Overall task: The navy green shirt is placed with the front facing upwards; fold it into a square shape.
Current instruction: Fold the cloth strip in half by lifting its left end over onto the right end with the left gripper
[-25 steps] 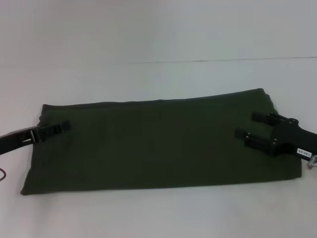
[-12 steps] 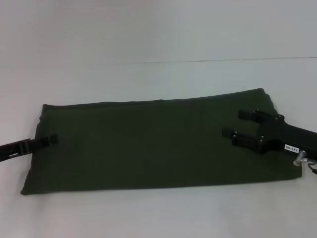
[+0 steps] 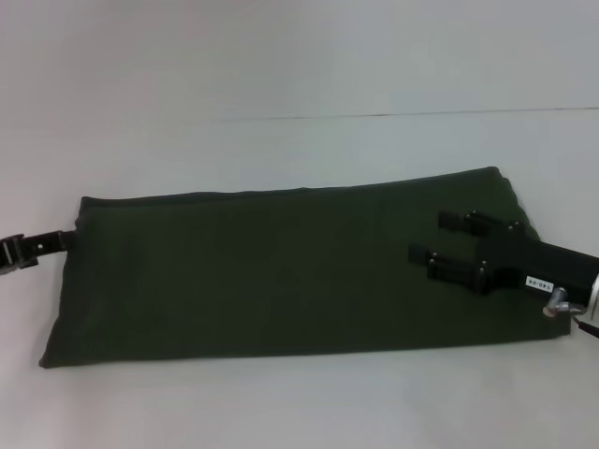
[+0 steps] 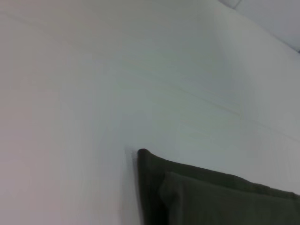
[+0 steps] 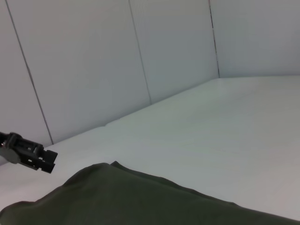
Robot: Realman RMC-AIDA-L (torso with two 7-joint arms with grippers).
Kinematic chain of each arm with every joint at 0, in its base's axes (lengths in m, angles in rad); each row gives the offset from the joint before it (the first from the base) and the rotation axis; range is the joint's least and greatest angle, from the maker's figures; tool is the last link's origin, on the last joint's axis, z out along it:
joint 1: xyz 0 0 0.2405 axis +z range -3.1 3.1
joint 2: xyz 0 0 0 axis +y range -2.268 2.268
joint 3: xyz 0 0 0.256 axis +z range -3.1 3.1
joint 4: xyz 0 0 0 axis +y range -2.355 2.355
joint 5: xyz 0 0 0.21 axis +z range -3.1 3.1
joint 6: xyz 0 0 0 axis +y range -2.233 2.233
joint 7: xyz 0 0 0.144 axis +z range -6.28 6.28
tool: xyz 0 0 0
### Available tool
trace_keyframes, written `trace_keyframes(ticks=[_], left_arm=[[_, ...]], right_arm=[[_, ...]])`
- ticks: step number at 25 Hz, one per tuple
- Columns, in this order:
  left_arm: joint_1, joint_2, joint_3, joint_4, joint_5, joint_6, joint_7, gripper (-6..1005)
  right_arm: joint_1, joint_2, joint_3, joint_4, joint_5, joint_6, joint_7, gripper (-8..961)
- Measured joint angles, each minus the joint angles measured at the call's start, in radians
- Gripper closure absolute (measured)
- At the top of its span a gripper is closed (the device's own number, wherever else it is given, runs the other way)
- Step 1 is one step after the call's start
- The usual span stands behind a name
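Green shirt [image 3: 281,276] folded long; right gripper [image 3: 440,238] spread above it; left gripper [image 3: 65,240] unclear.

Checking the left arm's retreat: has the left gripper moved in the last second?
Yes. The left gripper has pulled off the navy green shirt, outward past its left edge, toward the robot's left.

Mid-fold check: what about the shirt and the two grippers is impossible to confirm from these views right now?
- Navy green shirt: print and neck label hidden in every view; only plain green fabric shows.
- Left gripper: head view cuts it off at the frame edge; finger state unclear.
- Right gripper: head view shows its fingers spread over the shirt's right end, but whether they touch the cloth cannot be told.
- Wrist views: neither shows its own arm's fingers.
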Motion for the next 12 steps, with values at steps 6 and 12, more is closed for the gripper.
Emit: trace_keyframes(ticks=[6,12], left_arm=[[-0.034,0.017,-0.003,0.0,0.082,0.011,-0.095,192],[-0.05,0.021,0.002,-0.009,0.114,0.011,-0.112,195]], right_arm=[[0.0,0.0,0.0,0.007,0.0,0.006,-0.001,128],[0.001,0.0,-0.001,0.013,0.0,0.008,-0.001,128]])
